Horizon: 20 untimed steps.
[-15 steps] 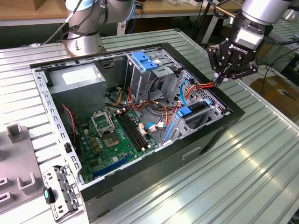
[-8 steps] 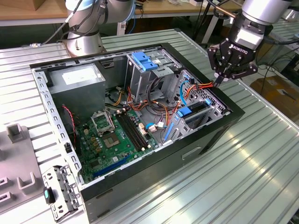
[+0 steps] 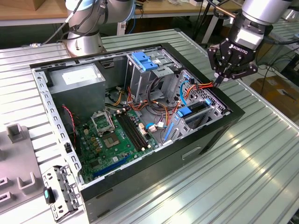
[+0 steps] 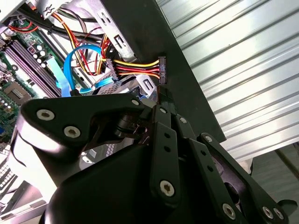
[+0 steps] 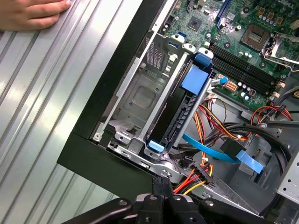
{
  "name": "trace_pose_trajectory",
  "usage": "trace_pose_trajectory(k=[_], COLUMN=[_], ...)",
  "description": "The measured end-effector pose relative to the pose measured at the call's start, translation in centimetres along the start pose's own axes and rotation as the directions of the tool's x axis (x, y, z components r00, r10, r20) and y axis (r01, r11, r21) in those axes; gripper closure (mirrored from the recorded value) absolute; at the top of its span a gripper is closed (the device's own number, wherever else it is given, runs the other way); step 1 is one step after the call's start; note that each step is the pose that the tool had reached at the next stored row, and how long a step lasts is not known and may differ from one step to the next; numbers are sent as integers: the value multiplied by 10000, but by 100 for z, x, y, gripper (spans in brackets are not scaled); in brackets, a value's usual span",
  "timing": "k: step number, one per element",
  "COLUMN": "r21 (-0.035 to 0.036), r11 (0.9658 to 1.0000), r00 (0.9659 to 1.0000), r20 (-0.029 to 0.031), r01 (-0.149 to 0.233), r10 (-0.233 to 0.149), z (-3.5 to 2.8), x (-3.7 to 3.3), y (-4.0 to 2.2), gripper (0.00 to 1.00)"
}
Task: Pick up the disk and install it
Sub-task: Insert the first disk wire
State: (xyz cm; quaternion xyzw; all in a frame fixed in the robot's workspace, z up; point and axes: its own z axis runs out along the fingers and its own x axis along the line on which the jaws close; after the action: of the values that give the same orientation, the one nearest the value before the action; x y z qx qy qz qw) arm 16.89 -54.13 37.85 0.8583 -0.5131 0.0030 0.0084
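The pincer (image 3: 218, 82) hangs over the rim of the open computer case (image 3: 140, 186). Its fingers are drawn narrow, with the tips pinched on the black power connector (image 4: 162, 70) at the end of a red, orange and yellow wire bundle (image 4: 133, 67). The bundle runs from the pincer back into the case.

Just below the pincer, inside the case wall, the disk (image 5: 181, 116) sits on edge in its metal drive bay (image 5: 140, 100). Its blue rail tab (image 5: 194, 77) faces up, and the pincer is not touching it. In the exterior view the disk (image 3: 196, 109) lies down and inward from the fingertips.

A blue data cable (image 4: 74, 60) loops beside the wires near the pincer. The green motherboard (image 3: 117, 135) lies farther in, and the grey power supply (image 3: 77, 79) stands well away at the far end of the case.

A person's hand (image 5: 32, 14) rests on the ribbed metal surface (image 3: 243, 168) outside the case.
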Motion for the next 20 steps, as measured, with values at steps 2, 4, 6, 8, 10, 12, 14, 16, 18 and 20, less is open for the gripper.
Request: trace_pose_trajectory(k=[2, 4, 6, 8, 10, 12, 14, 16, 18, 20], r21=[0, 5, 6, 8, 8, 10, 14, 18, 23, 28], r11=[10000, 9987, 9979, 9977, 9970, 9957, 9931, 9873, 9804, 9714], r00=[10000, 9987, 9979, 9977, 9970, 9957, 9931, 9873, 9804, 9714], r20=[-3, -7, -11, -10, -11, -14, -17, -23, -27, -33], r01=[94, 508, 652, 673, 773, 929, 1170, 1589, 1970, 2376], r10=[-94, -508, -652, -673, -773, -929, -1170, -1589, -1970, -2375], z=[0, 4, 3, 3, 3, 5, 13, 21, 31, 41], x=[-3, -3, -7, -39, -73, -86, -87, -87, -86, -86], y=[-7, -9, -26, -81, -126, -143, -159, -161, -162, -163], gripper=[89, 89, 89, 89, 89, 89, 89, 82, 82, 81])
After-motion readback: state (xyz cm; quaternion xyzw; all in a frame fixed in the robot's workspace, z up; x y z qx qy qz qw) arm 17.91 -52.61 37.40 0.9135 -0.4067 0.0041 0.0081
